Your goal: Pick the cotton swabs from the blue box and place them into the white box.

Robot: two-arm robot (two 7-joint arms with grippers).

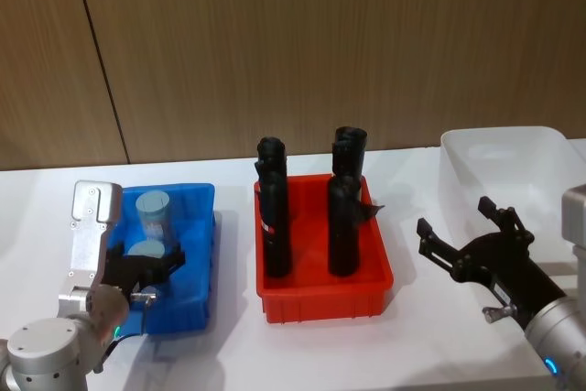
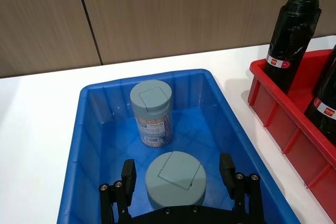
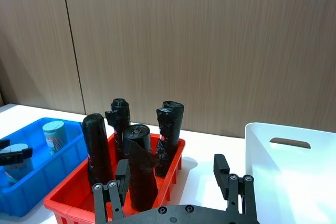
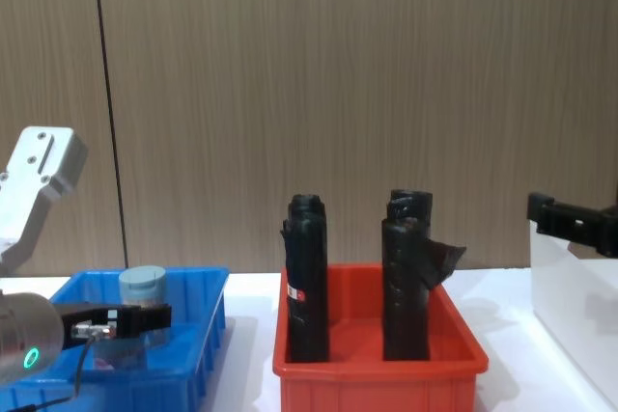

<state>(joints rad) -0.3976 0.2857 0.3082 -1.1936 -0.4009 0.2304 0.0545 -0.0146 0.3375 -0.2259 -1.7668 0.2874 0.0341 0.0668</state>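
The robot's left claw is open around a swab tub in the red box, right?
No. The left gripper is open around a cotton swab tub in the blue box, not a red one. The left wrist view shows it.

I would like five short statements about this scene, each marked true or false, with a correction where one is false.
1. Two tubs stand in the blue box. True.
2. The left end effector is shut on a tub. False: it is open, its fingers on either side of the near tub.
3. The red bin holds four black rolls. True.
4. A tub lies in the white box. False: both tubs seen are in the blue box.
5. The right end effector holds a roll. False: it hovers open, holding nothing, near the white box.
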